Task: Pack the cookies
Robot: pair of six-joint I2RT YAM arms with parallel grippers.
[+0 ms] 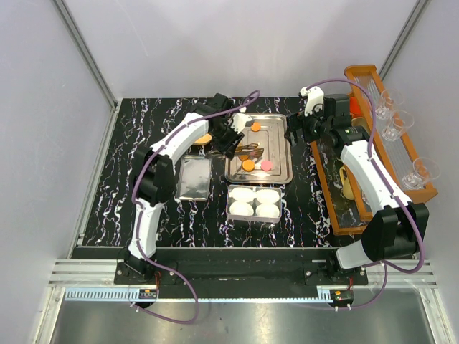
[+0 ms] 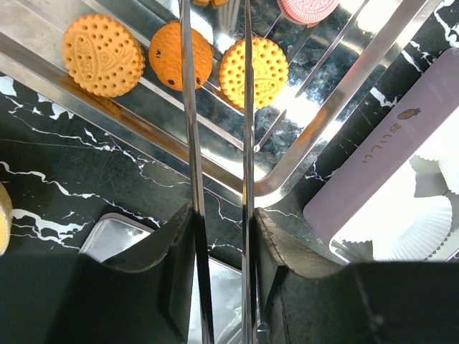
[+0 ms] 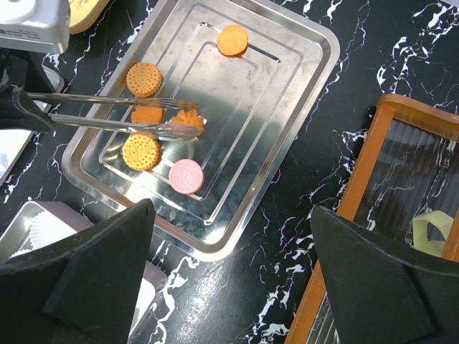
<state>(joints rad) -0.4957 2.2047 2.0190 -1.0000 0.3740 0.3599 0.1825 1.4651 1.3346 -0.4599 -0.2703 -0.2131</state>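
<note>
The pale purple flat box (image 2: 337, 193) that holds the white paper cups (image 2: 430, 229) has four small Japanese letters on its rim: おいしい. They run in one line along the rim. Near them on the same rim is a tiny drawing (image 2: 407, 113) that looks like an orange strawberry with green leaves. The round pink cookie (image 3: 186, 175) has raised marks on top, but they are too small to read. One round orange cookie (image 2: 102, 55) has a fish shape pressed into it.
</note>
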